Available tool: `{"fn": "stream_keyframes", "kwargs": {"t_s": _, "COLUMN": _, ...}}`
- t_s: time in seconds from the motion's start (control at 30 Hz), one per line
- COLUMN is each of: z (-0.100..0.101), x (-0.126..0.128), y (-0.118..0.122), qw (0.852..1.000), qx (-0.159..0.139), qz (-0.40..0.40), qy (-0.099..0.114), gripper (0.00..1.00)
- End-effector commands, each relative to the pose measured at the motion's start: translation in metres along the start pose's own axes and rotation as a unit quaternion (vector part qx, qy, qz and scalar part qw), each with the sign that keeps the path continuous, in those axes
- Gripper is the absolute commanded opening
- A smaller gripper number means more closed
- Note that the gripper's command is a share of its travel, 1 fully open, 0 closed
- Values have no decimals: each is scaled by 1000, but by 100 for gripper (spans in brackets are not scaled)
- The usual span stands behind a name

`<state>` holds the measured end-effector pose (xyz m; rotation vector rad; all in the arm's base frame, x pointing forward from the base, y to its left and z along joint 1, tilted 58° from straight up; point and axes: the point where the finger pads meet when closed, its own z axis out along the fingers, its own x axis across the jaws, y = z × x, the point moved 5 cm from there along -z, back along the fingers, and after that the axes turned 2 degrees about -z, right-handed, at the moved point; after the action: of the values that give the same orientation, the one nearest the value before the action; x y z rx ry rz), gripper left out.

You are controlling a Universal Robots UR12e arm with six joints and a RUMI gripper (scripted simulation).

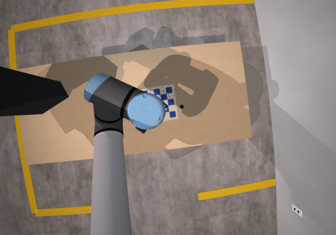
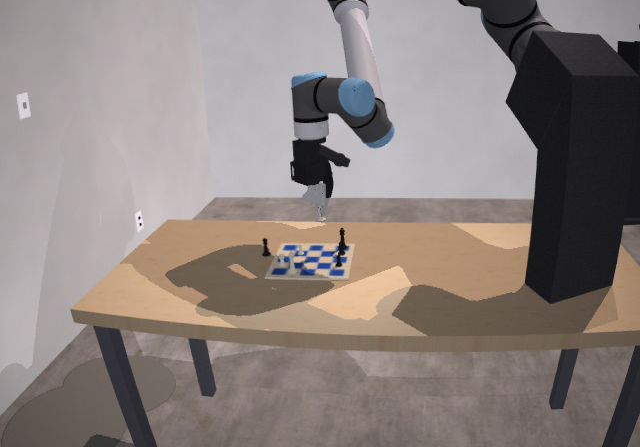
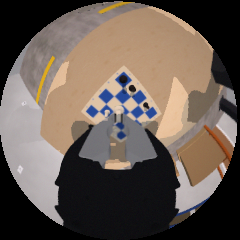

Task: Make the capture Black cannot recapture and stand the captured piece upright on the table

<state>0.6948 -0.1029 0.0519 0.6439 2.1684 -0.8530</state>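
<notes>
Captured black piece [image 1: 181, 106] [image 2: 265, 247] stands upright on the table [image 1: 217, 129] [image 2: 439, 271] [image 3: 95, 55], off the chessboard [image 1: 176, 112] [image 2: 308, 278] [image 3: 136, 81] toward three o'clock in the top view. Above the board, the gripper [image 1: 165, 105] [image 2: 321, 217] [image 3: 118, 114] pinches a small white piece [image 1: 166, 108] [image 2: 321, 219] [image 3: 119, 110] between narrowed fingertips; black pieces stand toward twelve and one o'clock in the wrist view.
</notes>
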Motion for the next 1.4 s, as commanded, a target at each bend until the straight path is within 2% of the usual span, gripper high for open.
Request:
{"fn": "stream_keyframes", "kwargs": {"t_s": 0.0, "z": 0, "x": -15, "y": 4, "qw": 996, "qx": -1, "qz": -85, "qy": -1, "gripper": 0}}
{"fn": "stream_keyframes", "kwargs": {"t_s": 0.07, "z": 0, "x": -15, "y": 4, "qw": 996, "qx": -1, "qz": -85, "qy": -1, "gripper": 0}}
{"fn": "stream_keyframes", "kwargs": {"t_s": 0.17, "z": 0, "x": -27, "y": 7, "qw": 989, "qx": -1, "qz": -150, "qy": -1, "gripper": 0}}
{"fn": "stream_keyframes", "kwargs": {"t_s": 0.4, "z": -1, "x": -54, "y": 14, "qw": 956, "qx": -1, "qz": -292, "qy": -1, "gripper": 0}}
{"fn": "stream_keyframes", "kwargs": {"t_s": 0.57, "z": -2, "x": -65, "y": 18, "qw": 935, "qx": 0, "qz": -353, "qy": -1, "gripper": 0}}
{"fn": "stream_keyframes", "kwargs": {"t_s": 0.8, "z": -2, "x": -69, "y": 19, "qw": 928, "qx": 0, "qz": -373, "qy": -1, "gripper": 0}}
{"fn": "stream_keyframes", "kwargs": {"t_s": 1.37, "z": -1, "x": -69, "y": 19, "qw": 927, "qx": 0, "qz": -374, "qy": -1, "gripper": 0}}
